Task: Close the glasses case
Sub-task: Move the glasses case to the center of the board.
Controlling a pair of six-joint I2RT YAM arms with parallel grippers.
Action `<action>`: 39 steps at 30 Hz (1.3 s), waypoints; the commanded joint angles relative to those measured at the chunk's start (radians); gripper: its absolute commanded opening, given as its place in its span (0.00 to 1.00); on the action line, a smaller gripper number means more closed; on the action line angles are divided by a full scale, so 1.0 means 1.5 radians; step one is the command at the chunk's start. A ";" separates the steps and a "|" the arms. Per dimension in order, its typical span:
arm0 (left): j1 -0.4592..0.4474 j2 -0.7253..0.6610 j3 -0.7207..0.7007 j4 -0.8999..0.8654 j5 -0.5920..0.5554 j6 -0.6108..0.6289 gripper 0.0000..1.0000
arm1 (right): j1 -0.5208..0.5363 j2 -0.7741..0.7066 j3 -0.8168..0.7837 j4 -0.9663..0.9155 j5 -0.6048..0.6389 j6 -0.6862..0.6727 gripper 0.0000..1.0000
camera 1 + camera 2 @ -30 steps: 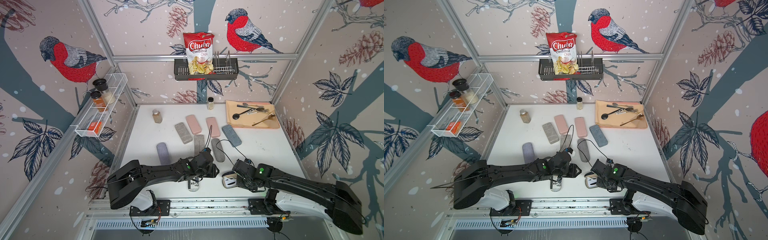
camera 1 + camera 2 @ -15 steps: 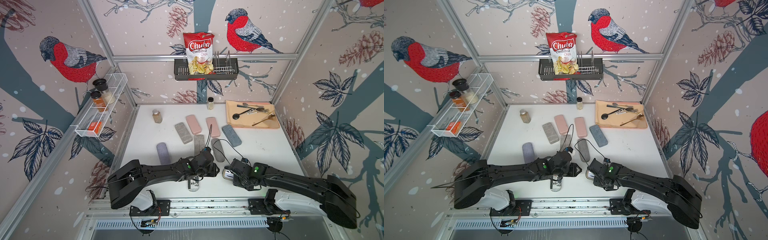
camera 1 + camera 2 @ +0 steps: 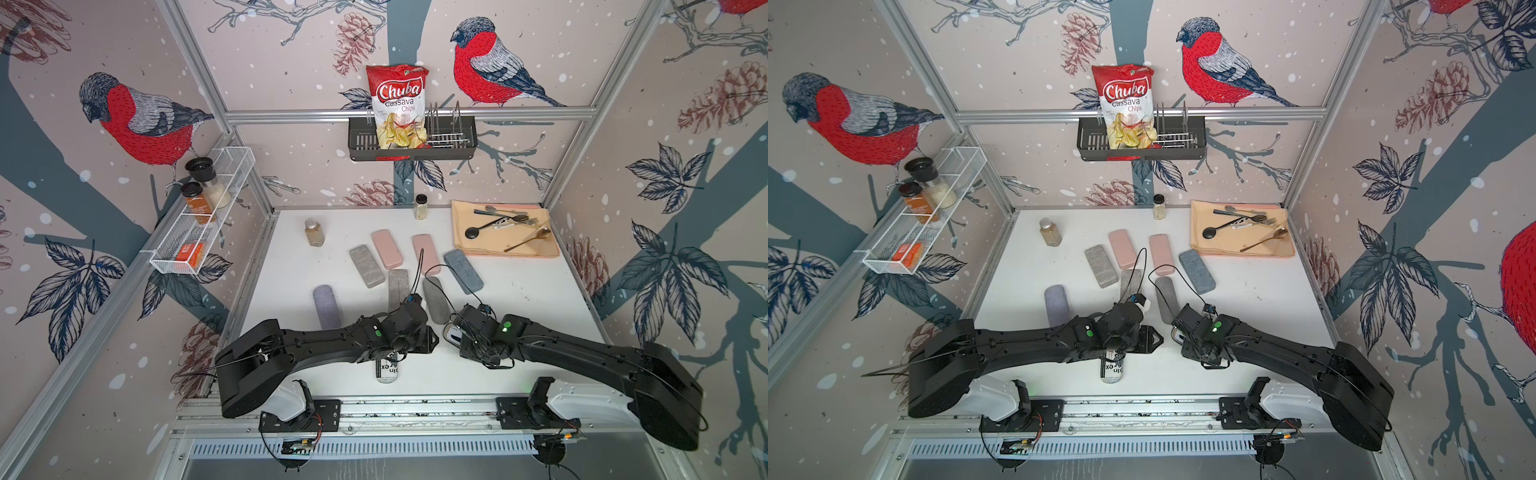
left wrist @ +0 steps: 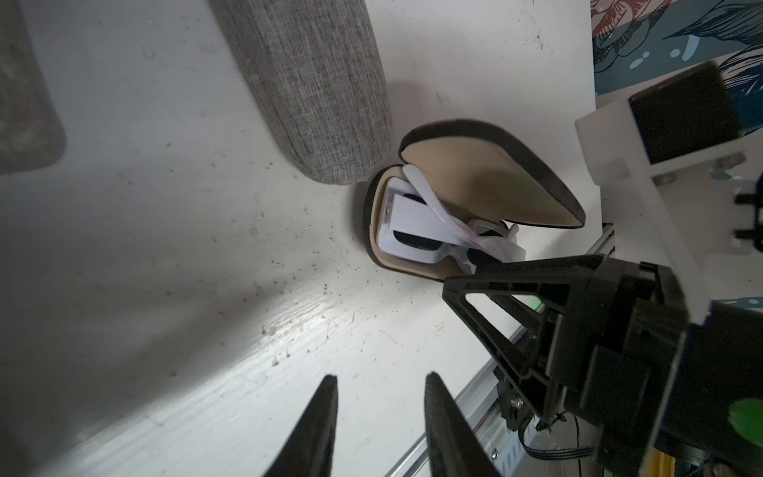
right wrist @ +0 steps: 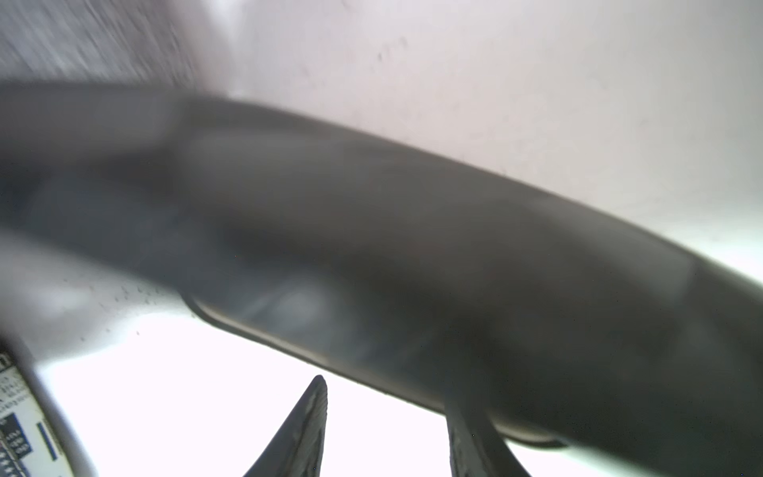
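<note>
Black outside and tan within, the glasses case (image 4: 475,173) lies near the middle of the table's (image 4: 206,268) front edge, its lid half raised over white glasses (image 4: 413,231). Over the last second the right gripper (image 5: 386,394) has pushed it a little toward the back of the table, jaws spreading and empty. The left gripper (image 4: 380,376) has stayed nearby, narrowly parted and empty. Pressing the lid shut likely comes next.

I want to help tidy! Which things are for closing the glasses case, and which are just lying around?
For the job: open black glasses case, white glasses inside, right claw.
Lying about: closed cases, spice jars, cutlery, chips bag.
</note>
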 commanded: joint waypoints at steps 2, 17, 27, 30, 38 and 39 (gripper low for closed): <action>0.002 0.001 0.000 0.015 -0.005 0.000 0.37 | -0.004 0.006 0.015 -0.003 0.010 -0.024 0.48; 0.004 0.034 0.025 0.020 0.005 0.008 0.37 | 0.001 -0.007 0.053 -0.048 0.024 -0.034 0.52; 0.004 0.061 0.054 0.022 0.020 0.009 0.35 | -0.036 -0.087 0.124 -0.167 0.109 -0.025 0.53; 0.004 0.069 0.066 0.024 0.027 0.011 0.33 | -0.094 -0.108 0.127 -0.187 0.148 -0.042 0.53; -0.002 0.102 0.105 0.043 0.063 0.014 0.30 | -0.329 -0.093 0.121 -0.127 0.145 -0.178 0.56; -0.003 0.105 0.109 0.046 0.067 0.014 0.30 | -0.358 -0.080 0.114 -0.109 0.134 -0.198 0.56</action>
